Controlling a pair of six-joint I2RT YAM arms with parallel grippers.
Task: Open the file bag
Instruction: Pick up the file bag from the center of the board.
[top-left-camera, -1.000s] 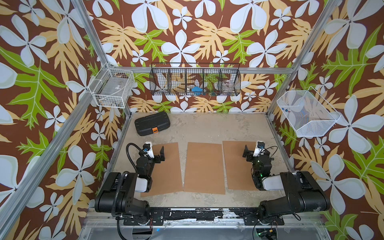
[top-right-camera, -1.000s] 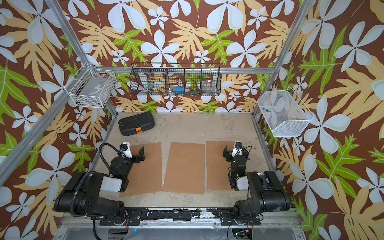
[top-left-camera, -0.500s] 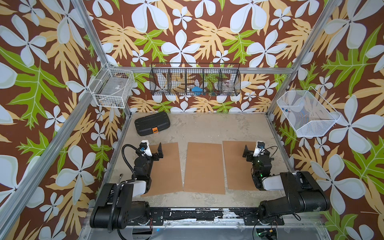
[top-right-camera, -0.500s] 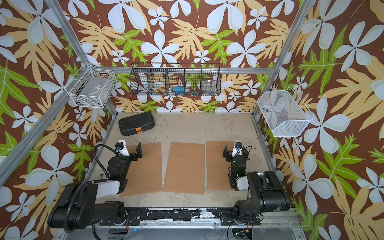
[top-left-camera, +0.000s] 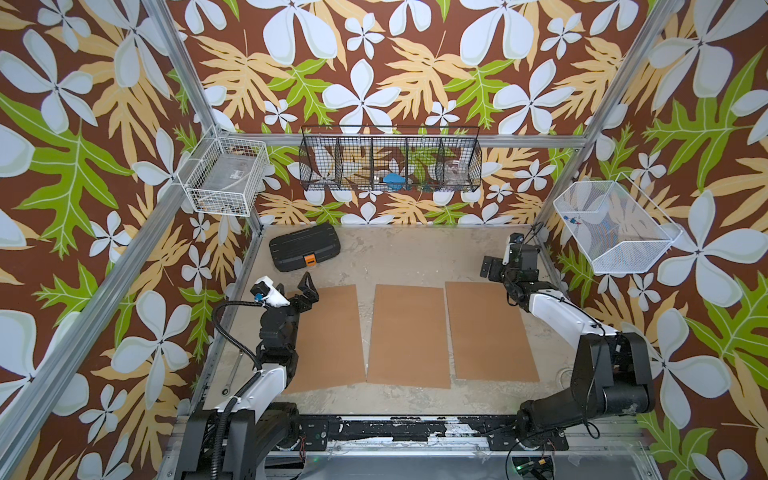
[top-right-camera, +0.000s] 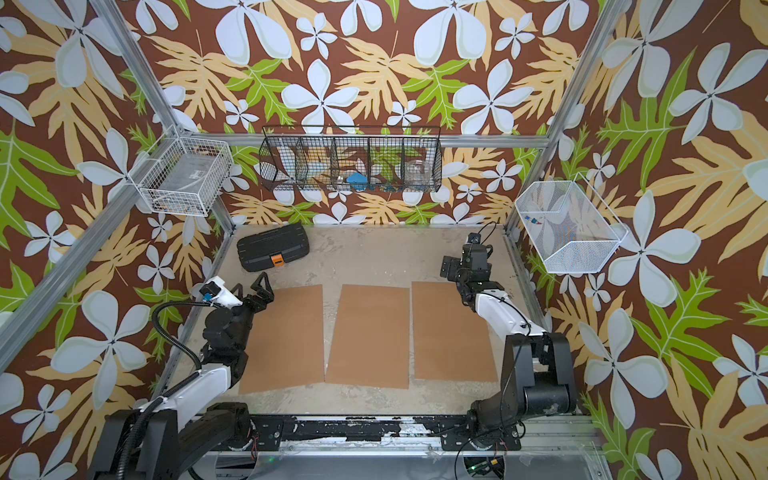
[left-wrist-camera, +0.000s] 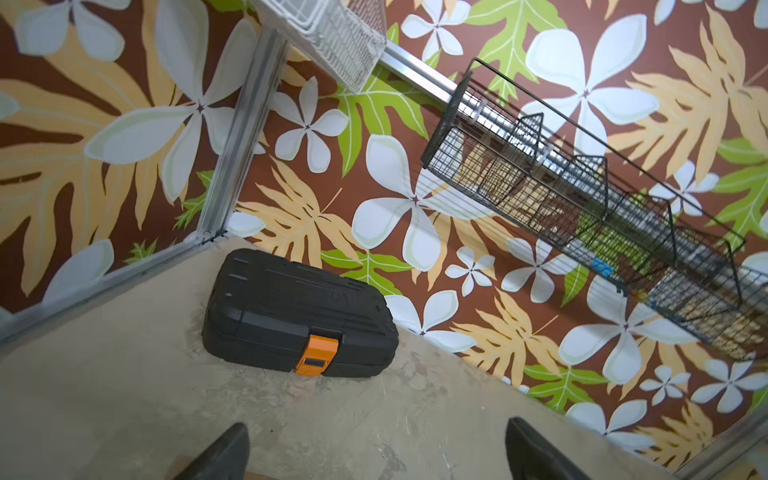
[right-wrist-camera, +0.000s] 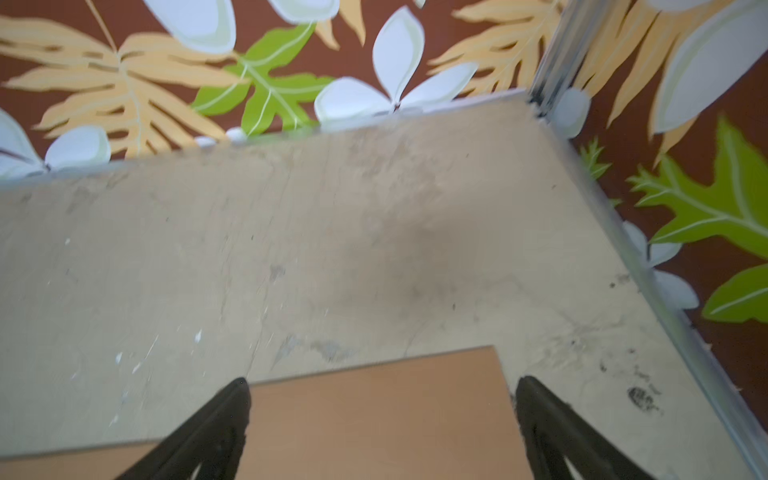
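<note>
Left gripper (left-wrist-camera: 376, 426), one of two, gapes wide and empty, its arm bent up along the table's (top-left-camera: 415, 253) left edge, fingers (left-wrist-camera: 224, 457) aimed at the single black file bag (top-left-camera: 303, 251), which lies closed in the far left corner. Three brown boards (top-left-camera: 409, 332) lie side by side. Right gripper (right-wrist-camera: 384, 384) also gapes empty, arm stretched over the rightmost board's far corner.

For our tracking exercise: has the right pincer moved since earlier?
Yes. The right pincer moved toward the back wall, past the far edge of the right mat.
</note>
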